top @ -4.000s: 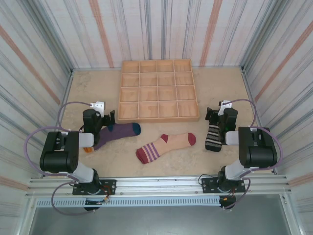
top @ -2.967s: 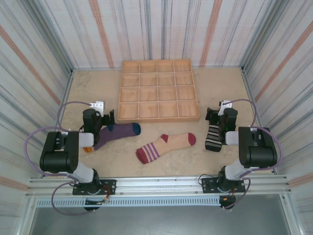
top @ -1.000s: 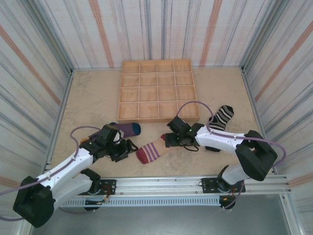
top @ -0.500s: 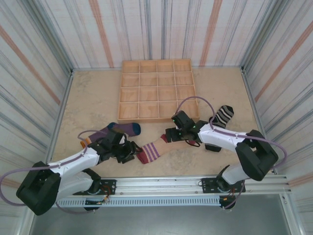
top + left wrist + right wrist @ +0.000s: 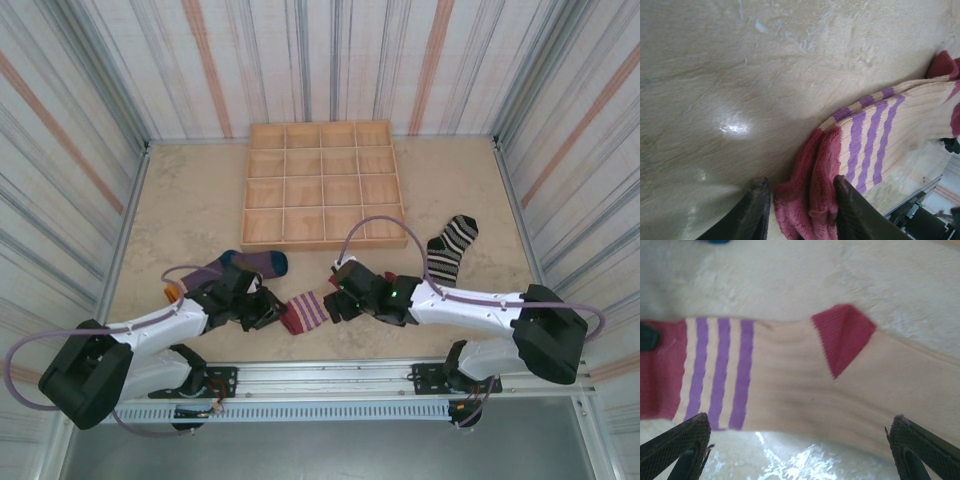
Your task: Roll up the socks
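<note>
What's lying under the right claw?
The peach sock, red heel showing, lies flat beneath the open right gripper. From above, the right arm covers most of it, so its toe end is hidden.

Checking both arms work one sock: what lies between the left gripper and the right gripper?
The peach sock: its dark-red cuff and purple stripes span the gap between the left gripper and right gripper, as the top view shows.

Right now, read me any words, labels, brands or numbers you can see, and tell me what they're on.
None: there is no readable text on the peach sock, the purple sock, the striped sock, the wooden tray or the walls.
</note>
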Action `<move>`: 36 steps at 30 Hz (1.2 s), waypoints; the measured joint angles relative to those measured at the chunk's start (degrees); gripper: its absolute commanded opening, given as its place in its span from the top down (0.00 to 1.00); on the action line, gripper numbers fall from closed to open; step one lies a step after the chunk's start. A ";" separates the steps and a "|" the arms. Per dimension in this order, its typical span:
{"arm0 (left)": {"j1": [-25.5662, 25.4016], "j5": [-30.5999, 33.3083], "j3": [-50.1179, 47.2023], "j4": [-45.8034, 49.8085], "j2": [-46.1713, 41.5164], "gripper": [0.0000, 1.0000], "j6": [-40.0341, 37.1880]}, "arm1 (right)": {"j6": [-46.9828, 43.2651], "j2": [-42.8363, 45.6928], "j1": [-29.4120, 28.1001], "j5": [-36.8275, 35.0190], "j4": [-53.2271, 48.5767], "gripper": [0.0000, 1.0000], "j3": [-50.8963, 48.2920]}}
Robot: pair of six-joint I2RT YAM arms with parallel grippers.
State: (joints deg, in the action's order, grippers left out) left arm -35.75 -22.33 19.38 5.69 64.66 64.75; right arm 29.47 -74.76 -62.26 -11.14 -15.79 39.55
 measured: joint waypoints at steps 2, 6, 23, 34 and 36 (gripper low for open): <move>0.00 0.66 -0.02 0.07 0.09 0.80 -0.15 | 0.07 -0.15 -3.17 -2.40 0.17 0.05 -0.33; -0.15 1.14 -0.02 0.33 0.02 0.89 -0.37 | 0.52 -2.08 -9.88 -7.61 1.22 0.04 -0.39; -5.60 2.62 2.16 9.44 -3.28 1.00 1.70 | 0.04 -15.37 -31.85 -31.32 5.60 0.29 5.27; -5.60 1.73 6.12 12.70 -0.22 1.00 1.05 | -7.34 -21.07 -33.42 -29.31 12.87 0.39 7.85; -5.60 1.14 6.12 12.68 0.72 1.00 1.05 | -7.93 -22.67 -33.35 -29.40 13.88 0.42 9.16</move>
State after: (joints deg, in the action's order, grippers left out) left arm -41.34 -21.19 25.50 18.37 65.39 65.80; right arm 21.54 -97.43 -95.61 -40.53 -1.91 48.71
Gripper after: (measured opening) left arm 0.082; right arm 0.606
